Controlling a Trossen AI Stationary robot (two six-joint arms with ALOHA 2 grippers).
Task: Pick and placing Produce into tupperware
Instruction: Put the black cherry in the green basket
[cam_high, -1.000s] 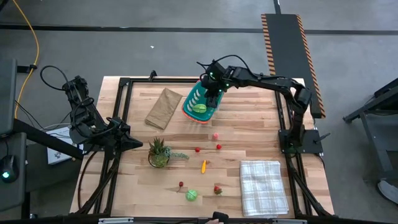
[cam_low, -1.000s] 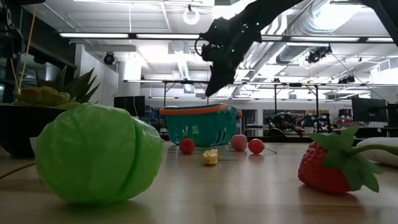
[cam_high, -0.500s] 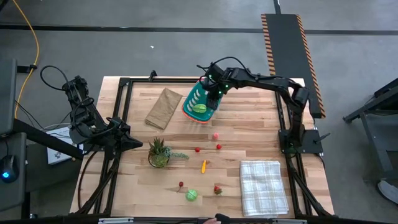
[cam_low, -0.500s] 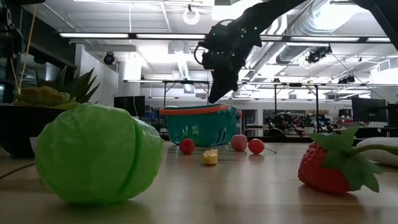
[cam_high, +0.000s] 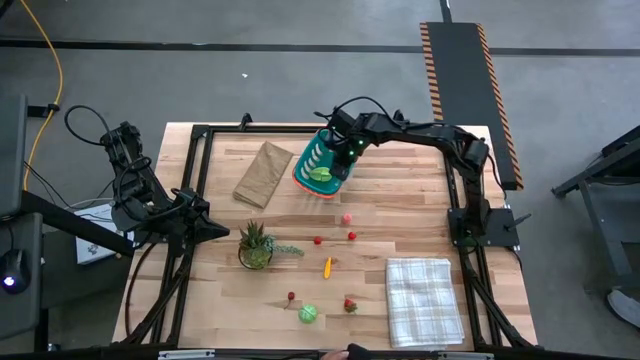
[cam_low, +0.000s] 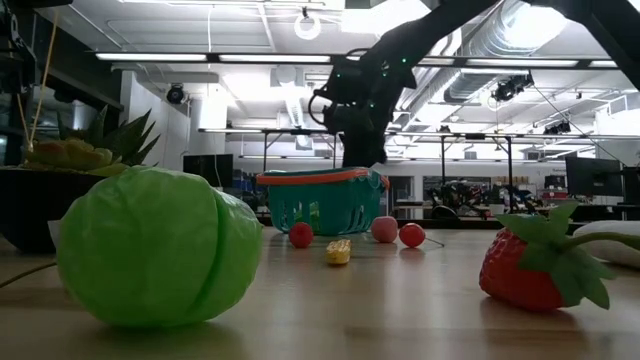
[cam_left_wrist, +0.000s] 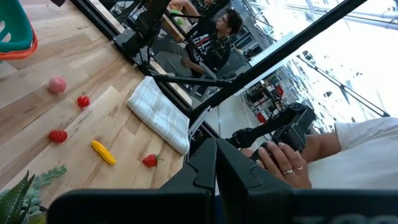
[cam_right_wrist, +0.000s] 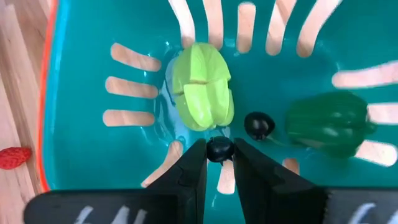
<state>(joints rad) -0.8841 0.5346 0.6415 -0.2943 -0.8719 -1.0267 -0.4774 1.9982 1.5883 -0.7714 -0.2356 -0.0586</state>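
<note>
We catalogued a light wooden table (cam_high: 400, 190) carrying a teal-green rectangular plastic basket with an orange-red rim and slotted walls (cam_high: 320, 165), set toward the table's far side beside a flat brown paper bag (cam_high: 263, 172). The right end effector (cam_right_wrist: 219, 151) hung directly above the basket's interior, its two dark fingers clenched on a small dark round piece (cam_right_wrist: 219, 149). Within the basket we noted a light green segmented toy vegetable (cam_right_wrist: 202, 86), a dark green toy pepper (cam_right_wrist: 329, 121) and a second small dark round piece (cam_right_wrist: 258, 124) lying between them. Outside the basket, on the table, we recorded a pink round toy fruit (cam_high: 347, 217), two small red pieces (cam_high: 318, 240) and (cam_high: 352, 236), a yellow-orange elongated piece (cam_high: 327, 266), a small red piece (cam_high: 291, 296), a green round toy cabbage (cam_high: 308, 315) and a red toy strawberry with green leaves (cam_high: 350, 305), all well apart from the basket. A spiky green potted plant (cam_high: 254, 245) stood near the left side, and a white checked cloth (cam_high: 425, 300) lay near the right front corner. The left end effector (cam_left_wrist: 216, 163) rested at the table's left edge, fingers clenched together and holding nothing. Past it, a person's hand (cam_left_wrist: 283, 162) showed beyond the table.
</note>
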